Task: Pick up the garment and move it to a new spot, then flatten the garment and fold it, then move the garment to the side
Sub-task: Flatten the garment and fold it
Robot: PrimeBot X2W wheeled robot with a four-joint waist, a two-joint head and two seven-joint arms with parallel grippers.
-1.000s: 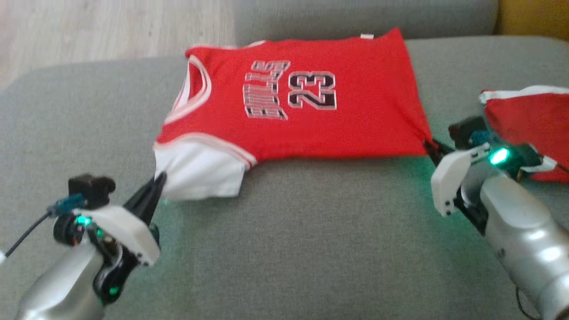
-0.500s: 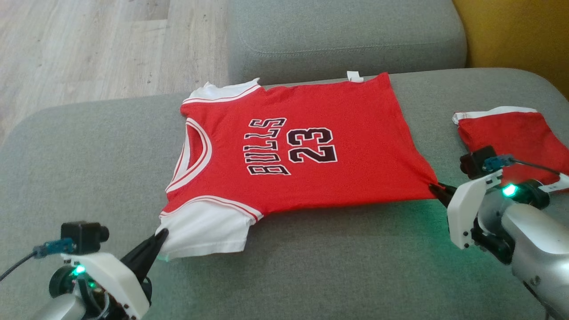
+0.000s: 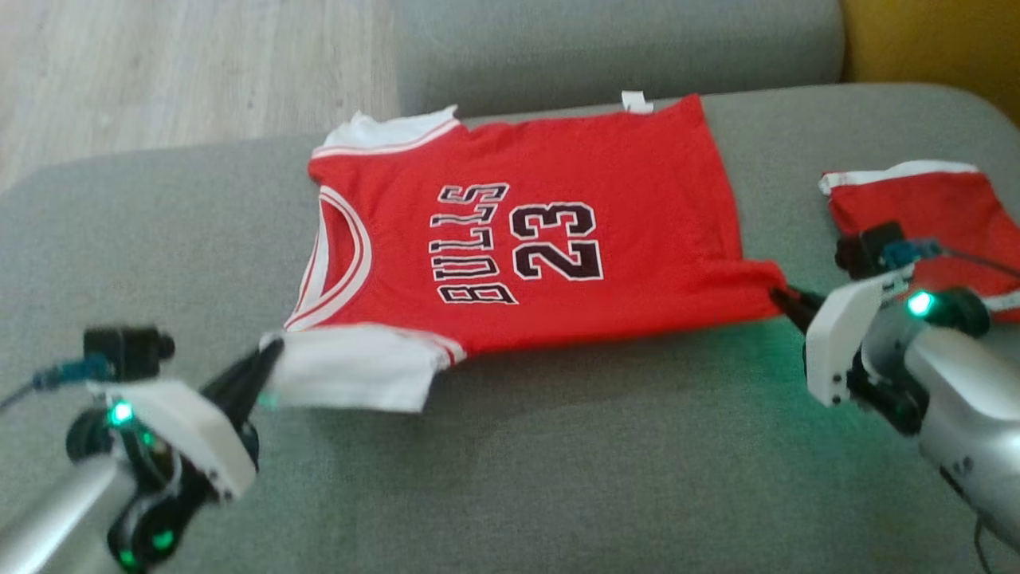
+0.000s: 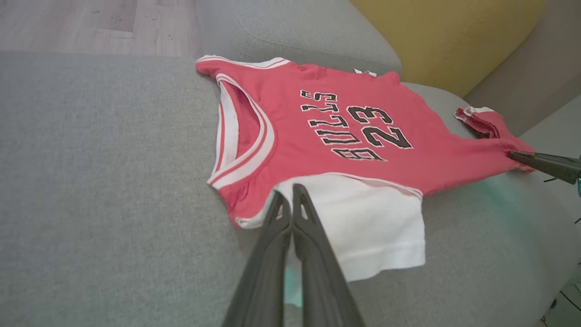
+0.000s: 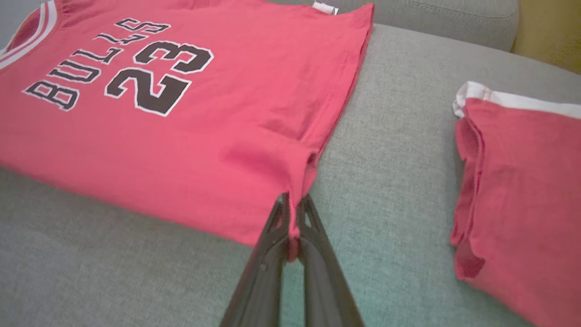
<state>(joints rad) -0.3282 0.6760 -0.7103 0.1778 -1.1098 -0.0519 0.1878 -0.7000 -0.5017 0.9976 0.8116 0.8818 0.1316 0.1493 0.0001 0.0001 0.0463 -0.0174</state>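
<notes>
The garment (image 3: 637, 223) is a red jersey with white sleeves and black "BULLS 23" lettering, spread across the grey sofa seat (image 3: 558, 478). My left gripper (image 3: 271, 352) is shut on the near white sleeve (image 4: 372, 227), lifting its edge slightly off the cushion; the left wrist view has its tips (image 4: 289, 190) pinching the sleeve seam. My right gripper (image 3: 777, 293) is shut on the near bottom corner of the jersey, and in the right wrist view the red hem (image 5: 290, 181) bunches between the fingers (image 5: 272, 227). The near edge of the garment is stretched between both grippers.
A second red garment with a white band (image 3: 916, 199) lies folded on the seat at the right, behind my right wrist. The sofa backrest (image 3: 621, 48) rises behind, wooden floor (image 3: 159, 64) is at the far left, and a yellow surface (image 3: 932, 32) at the far right.
The head camera has shifted. The near edge of the jersey has risen a little off the cushion, with the white sleeve now lifted by the left gripper and the bottom corner bunched at the right gripper.
</notes>
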